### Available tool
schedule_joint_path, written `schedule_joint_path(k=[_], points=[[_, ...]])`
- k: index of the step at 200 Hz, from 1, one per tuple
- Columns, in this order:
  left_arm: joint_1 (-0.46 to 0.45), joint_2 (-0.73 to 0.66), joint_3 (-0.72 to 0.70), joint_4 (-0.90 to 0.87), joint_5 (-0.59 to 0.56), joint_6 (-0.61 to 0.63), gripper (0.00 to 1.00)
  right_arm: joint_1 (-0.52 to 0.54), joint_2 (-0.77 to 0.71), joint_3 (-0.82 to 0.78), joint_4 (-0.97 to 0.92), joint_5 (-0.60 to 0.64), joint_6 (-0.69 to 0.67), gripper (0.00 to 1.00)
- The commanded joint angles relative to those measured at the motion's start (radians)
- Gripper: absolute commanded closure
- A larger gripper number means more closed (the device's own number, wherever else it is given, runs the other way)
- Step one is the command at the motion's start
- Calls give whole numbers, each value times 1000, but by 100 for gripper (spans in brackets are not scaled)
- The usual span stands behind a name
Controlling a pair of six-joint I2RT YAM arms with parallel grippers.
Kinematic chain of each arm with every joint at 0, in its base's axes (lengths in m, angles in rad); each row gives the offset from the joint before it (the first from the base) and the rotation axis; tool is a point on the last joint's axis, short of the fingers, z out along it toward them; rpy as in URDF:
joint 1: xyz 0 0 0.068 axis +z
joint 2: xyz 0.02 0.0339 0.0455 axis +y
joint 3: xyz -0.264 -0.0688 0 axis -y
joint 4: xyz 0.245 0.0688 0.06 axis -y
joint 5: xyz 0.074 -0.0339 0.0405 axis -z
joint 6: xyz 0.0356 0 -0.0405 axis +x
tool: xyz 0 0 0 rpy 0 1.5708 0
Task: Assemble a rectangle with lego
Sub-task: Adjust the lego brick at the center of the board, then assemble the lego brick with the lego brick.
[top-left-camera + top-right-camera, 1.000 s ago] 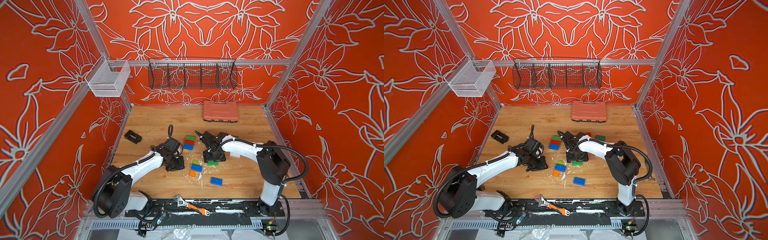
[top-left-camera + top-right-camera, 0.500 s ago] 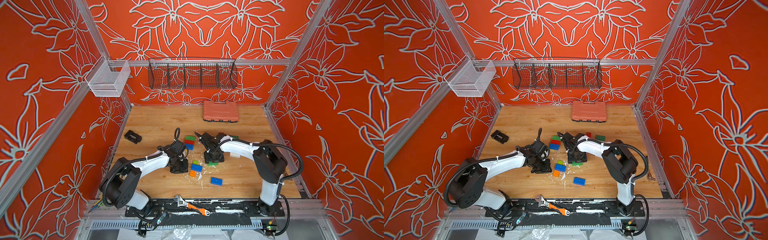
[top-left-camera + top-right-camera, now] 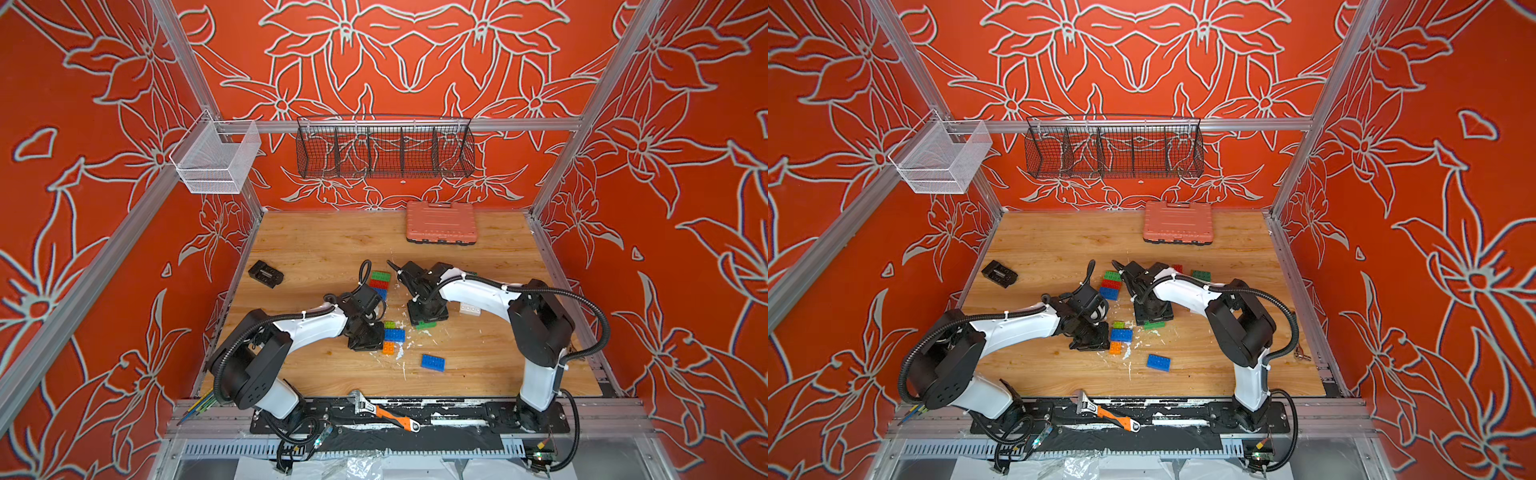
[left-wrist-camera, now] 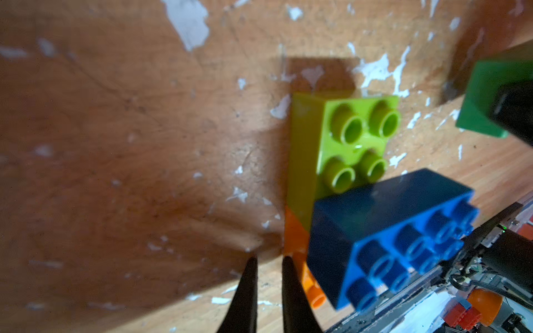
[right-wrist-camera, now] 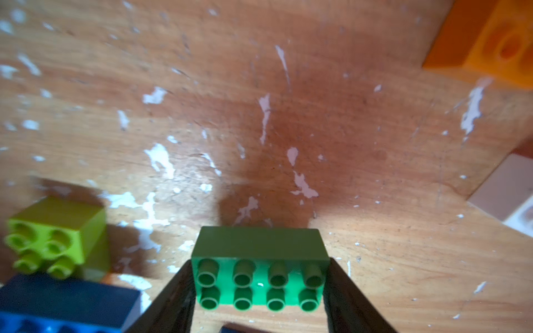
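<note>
Wooden table (image 3: 311,249): no rectangle yet, I judge. Green-red-blue row (image 3: 379,283) sits near centre, lime-blue-orange cluster (image 3: 393,335) at its 6 o'clock. My right gripper (image 5: 261,291) clamps a green brick (image 5: 261,259) at the cluster's 3 o'clock; left gripper (image 4: 268,268), narrow and empty, at 9 o'clock.

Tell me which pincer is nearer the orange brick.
Left. The left pincer sits right beside the orange brick, tips narrowly parted, gripping nothing; the right pincer is farther off, clamped on the green brick.

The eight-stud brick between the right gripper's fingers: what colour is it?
Green: the studded plastic brick shows best in the right wrist view.
</note>
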Motion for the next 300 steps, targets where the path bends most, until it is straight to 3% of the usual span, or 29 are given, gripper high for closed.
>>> schedule_joint_path(k=[1, 33, 88, 178, 300], points=[[-20, 27, 12, -16, 0, -22, 84, 5, -20, 59, -47, -28, -16, 48], [-20, -19, 4, -67, -70, -28, 84, 11, 10, 161, -77, -73, -22, 50], [10, -269, -88, -165, -289, -125, 84, 46, 79, 279, -109, -89, 15, 50], [106, -431, -178, -204, -306, -114, 82, 112, 161, 321, -115, -64, 85, 50], [132, -444, -215, -174, -284, -91, 82, 143, 211, 338, -121, -57, 115, 50]])
